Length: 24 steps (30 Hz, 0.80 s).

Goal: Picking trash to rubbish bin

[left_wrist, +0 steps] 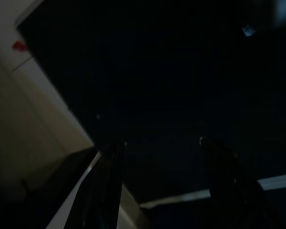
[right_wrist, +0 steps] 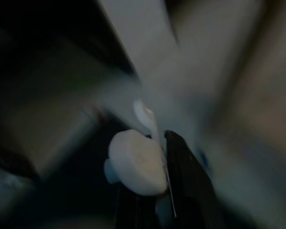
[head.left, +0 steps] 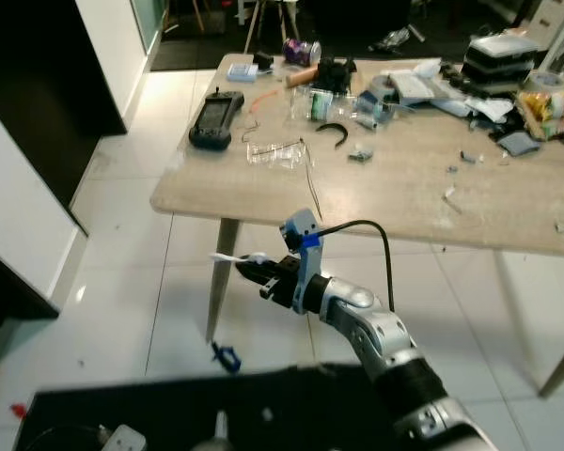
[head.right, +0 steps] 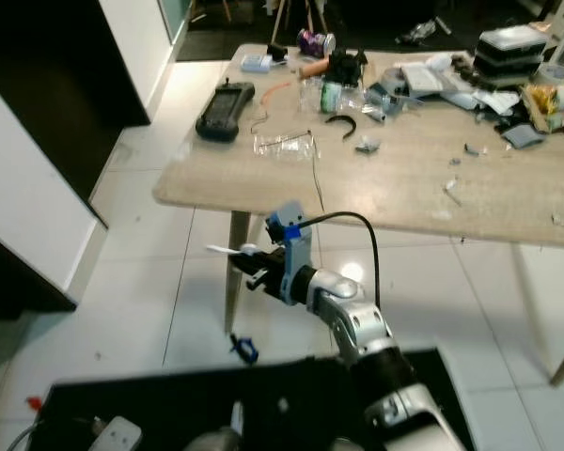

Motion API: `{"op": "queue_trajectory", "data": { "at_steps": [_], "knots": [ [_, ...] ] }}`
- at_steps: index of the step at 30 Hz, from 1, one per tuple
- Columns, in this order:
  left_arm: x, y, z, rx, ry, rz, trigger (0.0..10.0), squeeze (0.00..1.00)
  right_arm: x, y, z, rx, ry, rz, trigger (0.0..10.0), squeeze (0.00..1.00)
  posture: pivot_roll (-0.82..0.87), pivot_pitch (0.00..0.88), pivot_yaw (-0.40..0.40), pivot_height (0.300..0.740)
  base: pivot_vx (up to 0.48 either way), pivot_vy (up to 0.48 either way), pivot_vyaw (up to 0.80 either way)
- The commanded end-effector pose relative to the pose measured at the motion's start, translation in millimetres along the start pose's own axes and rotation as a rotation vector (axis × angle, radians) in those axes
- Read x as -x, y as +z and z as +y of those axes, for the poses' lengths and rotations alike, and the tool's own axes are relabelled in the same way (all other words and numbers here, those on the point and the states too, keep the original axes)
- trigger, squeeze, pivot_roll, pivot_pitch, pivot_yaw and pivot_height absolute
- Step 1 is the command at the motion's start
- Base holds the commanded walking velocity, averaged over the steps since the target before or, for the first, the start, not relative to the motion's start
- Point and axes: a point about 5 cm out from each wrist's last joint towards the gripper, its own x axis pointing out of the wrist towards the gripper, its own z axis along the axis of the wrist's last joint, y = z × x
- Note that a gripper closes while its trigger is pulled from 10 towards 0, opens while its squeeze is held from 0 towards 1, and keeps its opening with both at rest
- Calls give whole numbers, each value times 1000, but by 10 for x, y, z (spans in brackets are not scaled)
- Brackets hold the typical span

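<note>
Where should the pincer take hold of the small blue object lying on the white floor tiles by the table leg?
The small blue object lies flat on the tiles, apart from the wooden table leg, so coming straight down from above looks best, closing across its narrow middle. Its exact shape is too small to make out. The right pincer is already shut on a white piece of trash, so it would need emptying first.

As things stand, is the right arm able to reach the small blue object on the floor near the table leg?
Probably not yet: the right tool already grips a white piece of trash, so the blue object, though unobstructed below it, must wait.
</note>
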Motion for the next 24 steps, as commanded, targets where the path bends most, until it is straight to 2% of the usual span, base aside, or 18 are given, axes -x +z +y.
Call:
{"op": "queue_trajectory", "data": {
  "at_steps": [1,2,3,4,5,6,7,9,10,11,12,13,17,18,20,21,24],
  "knots": [
    [7,-45,20,-5,7,22,10000,0,-9,-211,-17,-4,-43,93,10000,0,28,90,58,740,-326,0,0],
    [7,-39,32,-4,9,21,10000,0,36,-390,-88,-42,-105,160,10000,0,28,95,54,740,-326,0,0],
    [7,-39,32,-4,9,21,10000,0,36,-390,-88,-42,-105,160,10000,0,28,95,54,740,-326,0,0],
    [11,-32,78,-1,16,20,10000,0,215,-826,-220,-153,-273,301,10000,0,27,93,52,740,-322,0,0],
    [13,-33,96,0,19,21,10000,0,319,-1030,-246,-190,-339,376,10000,0,27,93,52,740,-322,0,0],
    [13,-33,96,0,19,21,10000,0,319,-1030,-246,-190,-339,376,10000,0,27,93,52,740,-322,0,0],
    [16,-38,112,1,20,23,10000,0,430,-1218,-254,-214,-393,446,10000,0,27,93,52,740,-319,0,-638],
    [16,-38,112,1,20,23,10000,0,430,-1218,-254,-214,-393,446,10000,0,27,93,52,740,-319,0,-638],
    [21,-47,136,6,22,23,10000,0,685,-1594,-211,-301,-484,557,10000,0,31,94,49,740,0,0,-681],
    [23,-50,146,6,22,23,10000,0,834,-1790,-164,-369,-539,605,10000,0,31,94,49,740,0,0,-712],
    [23,-50,146,6,22,23,10000,0,834,-1790,-164,-369,-539,605,10000,0,31,94,49,740,0,0,-712],
    [25,-51,159,3,22,21,10000,0,1044,-2042,-70,-454,-610,671,10000,0,31,101,50,740,0,0,-712],
    [27,-58,159,-3,21,23,10000,0,1224,-2273,72,-517,-654,738,10000,0,26,106,53,740,0,0,-730],
    [27,-58,159,-3,21,23,10000,0,1224,-2273,72,-517,-654,738,10000,0,26,106,53,740,0,0,-744],
    [27,-94,121,-14,11,37,10000,0,1427,-2516,273,-517,-660,854,10000,0,22,106,54,740,0,0,-750],
    [27,-98,114,-16,9,38,10000,0,1482,-2571,323,-515,-661,885,10000,0,22,106,54,740,0,0,-756],
    [26,-93,117,-19,8,37,10000,0,1536,-2626,377,-506,-661,922,10000,0,26,99,58,740,0,0,-754]
  ]
}}
